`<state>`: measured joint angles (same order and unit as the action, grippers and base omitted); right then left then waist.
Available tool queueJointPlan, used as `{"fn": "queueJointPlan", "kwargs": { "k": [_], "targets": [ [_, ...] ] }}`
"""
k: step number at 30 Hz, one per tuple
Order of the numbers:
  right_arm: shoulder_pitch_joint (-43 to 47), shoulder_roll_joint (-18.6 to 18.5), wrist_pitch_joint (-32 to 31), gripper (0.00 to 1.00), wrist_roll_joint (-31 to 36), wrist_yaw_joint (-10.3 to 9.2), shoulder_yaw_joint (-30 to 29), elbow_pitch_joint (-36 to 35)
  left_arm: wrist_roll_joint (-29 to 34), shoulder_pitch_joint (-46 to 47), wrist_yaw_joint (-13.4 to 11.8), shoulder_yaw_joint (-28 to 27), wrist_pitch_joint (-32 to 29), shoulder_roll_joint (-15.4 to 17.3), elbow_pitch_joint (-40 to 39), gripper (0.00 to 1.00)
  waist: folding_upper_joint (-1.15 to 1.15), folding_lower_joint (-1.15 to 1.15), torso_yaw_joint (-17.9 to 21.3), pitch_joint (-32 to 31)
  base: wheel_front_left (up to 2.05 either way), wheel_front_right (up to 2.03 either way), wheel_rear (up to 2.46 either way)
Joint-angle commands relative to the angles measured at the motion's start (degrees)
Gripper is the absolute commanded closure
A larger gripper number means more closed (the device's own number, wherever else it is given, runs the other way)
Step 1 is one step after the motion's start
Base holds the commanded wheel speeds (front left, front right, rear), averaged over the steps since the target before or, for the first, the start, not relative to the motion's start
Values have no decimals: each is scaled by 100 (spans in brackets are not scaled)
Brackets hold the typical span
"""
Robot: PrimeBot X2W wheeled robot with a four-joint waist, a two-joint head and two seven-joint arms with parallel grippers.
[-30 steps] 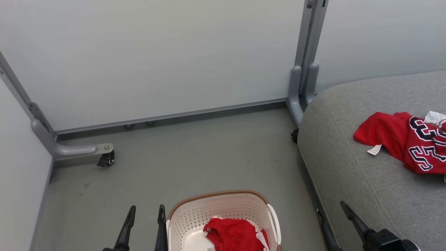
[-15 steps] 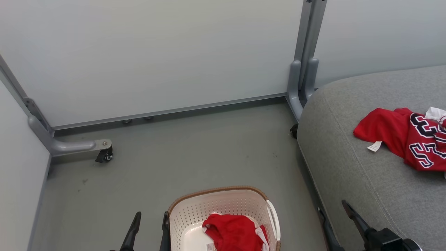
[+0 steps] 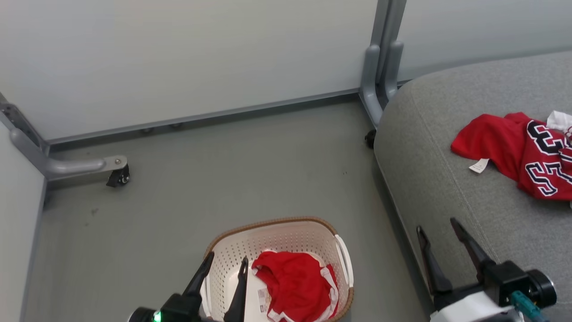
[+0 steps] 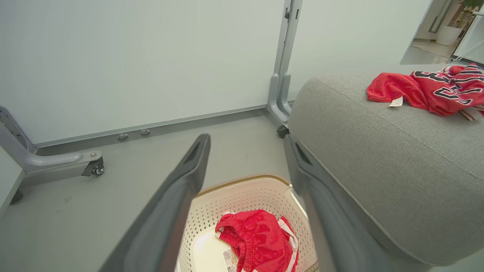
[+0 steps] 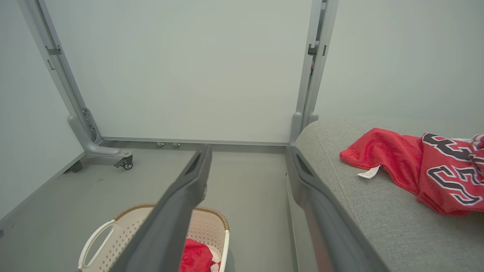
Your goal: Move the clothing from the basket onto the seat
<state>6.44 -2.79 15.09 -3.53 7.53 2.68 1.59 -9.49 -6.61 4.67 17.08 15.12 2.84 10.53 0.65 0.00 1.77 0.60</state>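
Low at the basket (image 3: 277, 221), the left gripper (image 3: 227, 258), with its two fingers spread apart and nothing held between them. Left finger near the basket's left rim, right finger over the inside. Not possible to tell from the head view whether touching the plastic. In the left wrist view, clearly above the basket, with the red shorts (image 3: 295, 284) down below, between the two fingers. In the head view, shorts just to the right of the right finger, crumpled on the basket bottom, with white trim along the far side from that finger.

At the left edge of the seat (image 3: 447, 188), the right gripper (image 3: 436, 225), fingers apart as well and empty. Left finger at the cushion's edge, on the side of the floor (image 3: 223, 179); right finger over the grey fabric. Ahead and to the right of the right finger, well apart from it, the jersey (image 3: 514, 152), lying on the seat with black numbers upward and a small white tag (image 3: 479, 166) at the edge nearest to the fingers.

Far ahead of both pairs of fingers, pale partition panels (image 3: 178, 58) and a caster (image 3: 118, 178).
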Motion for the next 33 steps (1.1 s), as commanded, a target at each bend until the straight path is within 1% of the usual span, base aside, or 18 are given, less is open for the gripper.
{"fn": "queueJointPlan", "kwargs": {
  "k": [1,3,6,11,13,16,20,24,27,30,33],
  "targets": [
    [-243,-18,11,0,51,-8,-16,-89,93,324,43,41,4,10,51,0,-65,0,189,585,0,0,0],
    [-457,-21,11,0,80,-8,-56,-156,156,628,94,154,4,11,206,0,-65,0,223,960,0,0,0],
    [-818,-17,10,0,123,-8,-76,-263,75,1154,191,344,4,13,460,0,-65,0,259,1474,0,0,0],
    [-1265,-18,11,0,193,-8,-115,-391,80,2098,284,736,4,41,1262,0,-65,0,367,2190,0,0,0],
    [-1406,-18,11,0,207,-7,-119,-436,80,2468,284,936,4,86,1570,0,-65,0,424,2438,0,0,0],
    [-1596,-18,10,0,192,-8,-135,-505,-115,2938,288,1300,4,147,2099,0,-65,0,507,2773,0,0,0],
    [-1857,-15,11,0,85,-8,-72,-593,-480,3622,284,1940,4,290,3033,0,-65,0,679,3236,0,0,0],
    [-2076,-16,10,0,13,-8,36,-716,-1008,4300,285,2766,-144,400,3890,0,-65,0,837,3718,0,0,0],
    [-2200,-16,10,0,-36,-8,85,-808,-1599,4659,285,3180,-392,472,4184,0,-65,0,914,4057,0,0,0],
    [-2363,-13,11,0,-307,-8,63,-856,-2147,5007,285,3688,-706,649,4378,0,-65,0,1014,4392,0,0,0],
    [-2513,-12,10,0,-399,-8,122,-885,-2441,5279,285,4132,-912,852,4462,0,-65,0,1106,4609,0,0,0]
  ]
}}
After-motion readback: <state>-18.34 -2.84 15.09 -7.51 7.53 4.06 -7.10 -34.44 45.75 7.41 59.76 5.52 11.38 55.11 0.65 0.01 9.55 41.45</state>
